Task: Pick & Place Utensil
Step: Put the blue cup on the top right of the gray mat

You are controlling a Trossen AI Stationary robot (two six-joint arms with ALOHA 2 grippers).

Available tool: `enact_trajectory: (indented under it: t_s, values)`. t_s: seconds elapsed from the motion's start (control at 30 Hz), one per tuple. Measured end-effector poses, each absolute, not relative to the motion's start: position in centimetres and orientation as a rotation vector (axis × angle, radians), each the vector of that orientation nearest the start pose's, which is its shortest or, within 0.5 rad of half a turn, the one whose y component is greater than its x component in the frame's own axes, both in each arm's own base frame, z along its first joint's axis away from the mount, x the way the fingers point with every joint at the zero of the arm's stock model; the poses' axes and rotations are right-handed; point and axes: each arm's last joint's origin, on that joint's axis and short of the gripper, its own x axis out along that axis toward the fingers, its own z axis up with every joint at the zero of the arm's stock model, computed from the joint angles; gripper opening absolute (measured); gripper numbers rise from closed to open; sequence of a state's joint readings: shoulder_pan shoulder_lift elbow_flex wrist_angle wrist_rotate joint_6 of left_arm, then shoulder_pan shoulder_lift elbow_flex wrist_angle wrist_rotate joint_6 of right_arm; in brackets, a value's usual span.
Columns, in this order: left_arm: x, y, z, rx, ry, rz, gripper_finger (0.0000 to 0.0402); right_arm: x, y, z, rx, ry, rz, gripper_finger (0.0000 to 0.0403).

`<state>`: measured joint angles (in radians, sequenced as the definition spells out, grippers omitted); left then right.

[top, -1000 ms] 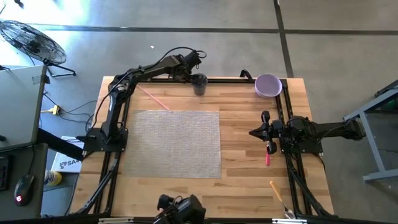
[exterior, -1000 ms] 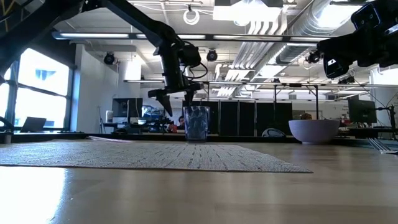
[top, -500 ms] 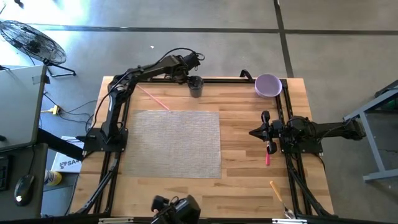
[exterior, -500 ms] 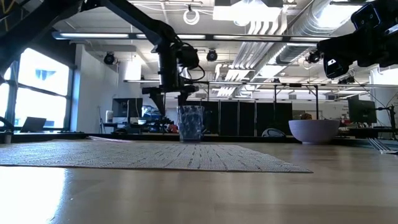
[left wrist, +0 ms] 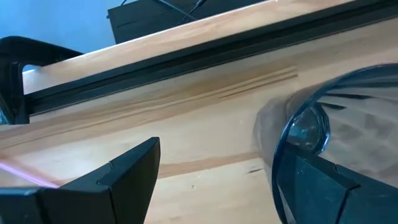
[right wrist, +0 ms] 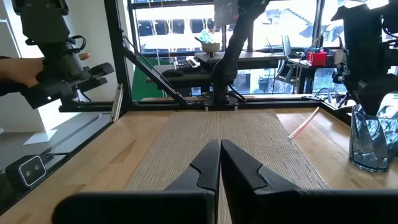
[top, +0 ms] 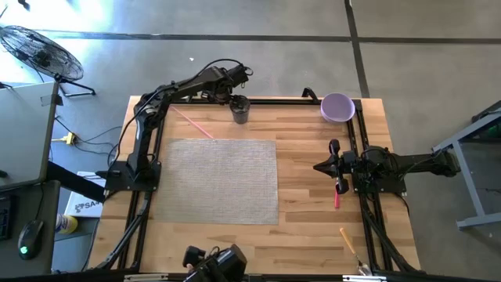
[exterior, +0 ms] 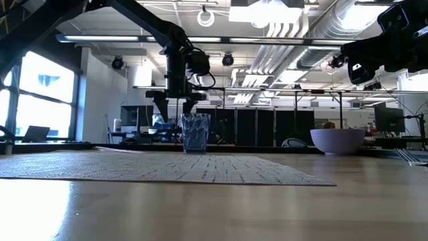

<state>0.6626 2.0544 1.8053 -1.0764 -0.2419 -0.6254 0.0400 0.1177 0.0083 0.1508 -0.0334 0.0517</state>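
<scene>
You're keeping the left gripper (top: 237, 100) closed on the rim of the cup (top: 239, 110) at twelve o'clock — now moving it slightly left.

Bright backlit windows silhouette arms; wrist foreground blurred.

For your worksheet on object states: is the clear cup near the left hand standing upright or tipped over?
Upright. In the low view the cup stands on its base on the table, mouth upward, under the left hand.

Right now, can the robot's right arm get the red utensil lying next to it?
Probably yes. The red utensil lies on bare wood just beside the right end effector, with nothing on top of it. The arm would likely have to pull back a little first.
</scene>
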Motion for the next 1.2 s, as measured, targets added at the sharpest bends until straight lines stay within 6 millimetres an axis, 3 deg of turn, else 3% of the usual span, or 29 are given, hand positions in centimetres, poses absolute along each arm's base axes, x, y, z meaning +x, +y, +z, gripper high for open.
enact_trajectory:
  t_s: [0.4, 0.7, 0.87, 1.0, 1.2]
  values:
    - [31.0, 27.2, 24.6, -0.793, 1.101, 1.206, 0.0296, 10.4, 0.5, 17.1, 0.052, -0.039, 0.074, 0.0005]
    - [29.8, 26.4, 27.4, -0.788, 1.076, 1.090, 0.0296, 10.4, 0.5, 17.1, 0.052, -0.040, 0.074, 0.0007]
    - [28.6, 24.4, 31.1, -0.705, 1.024, 1.083, 0.0296, 10.4, 0.5, 17.1, 0.052, -0.039, 0.074, 0.0009]
    - [28.3, 21.7, 33.6, -0.600, 1.026, 1.041, 0.0296, 10.4, 0.5, 17.1, 0.052, -0.039, 0.074, 0.0006]
    - [29.2, 17.9, 35.2, -0.486, 1.022, 0.982, 0.0296, 10.4, 0.5, 17.1, 0.052, -0.039, 0.074, 0.0005]
